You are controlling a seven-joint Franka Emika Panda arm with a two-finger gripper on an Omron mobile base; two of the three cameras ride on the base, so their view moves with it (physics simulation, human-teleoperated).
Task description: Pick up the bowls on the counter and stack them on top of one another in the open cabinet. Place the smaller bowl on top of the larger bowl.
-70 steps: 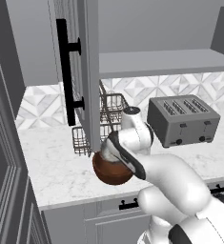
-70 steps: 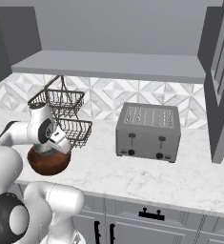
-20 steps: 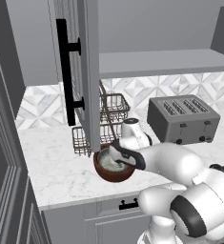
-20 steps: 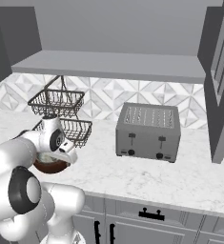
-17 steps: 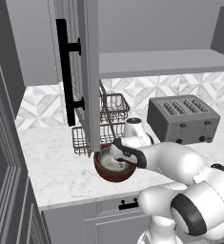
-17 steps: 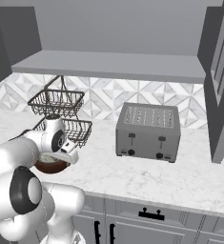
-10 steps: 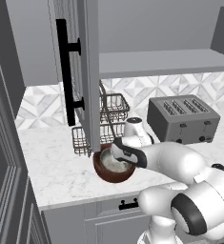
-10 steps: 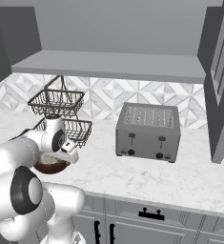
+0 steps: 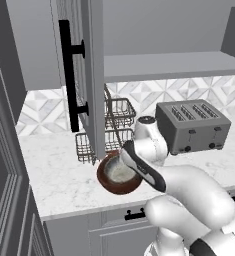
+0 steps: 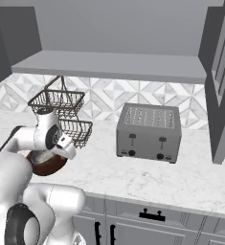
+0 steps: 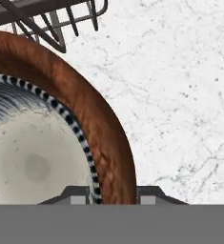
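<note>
- Reddish-brown and glossy, the larger bowl (image 9: 118,175) sits on the counter (image 9: 59,175) just in front of the wire basket (image 9: 111,135), and the smaller bowl (image 9: 120,171) nests inside it, pale inside showing.
- On my hand view the brown rim (image 11: 96,124) curves past a black-and-white banded edge of the smaller bowl (image 11: 32,157); both are cut off at the left and bottom of the frame.
- I can read no writing or brand on anything, toaster (image 10: 150,132) included; its front knobs are easy to make out.
- My gripper (image 9: 120,155) hangs at the right rim of the bowls, but the wrist covers the fingers in the left base view.
- In the right base view the hand (image 10: 66,146) sits over the larger bowl (image 10: 47,164), hiding part of it.
- On the hand view the fingertips (image 11: 77,200) just peek above the bottom edge, apparently either side of the rim; I cannot tell whether they are clamped on it.
- Cabinet shelf (image 9: 174,65) lies above; the open door (image 9: 86,75) with its black handle (image 9: 69,75) hides part of the basket.
</note>
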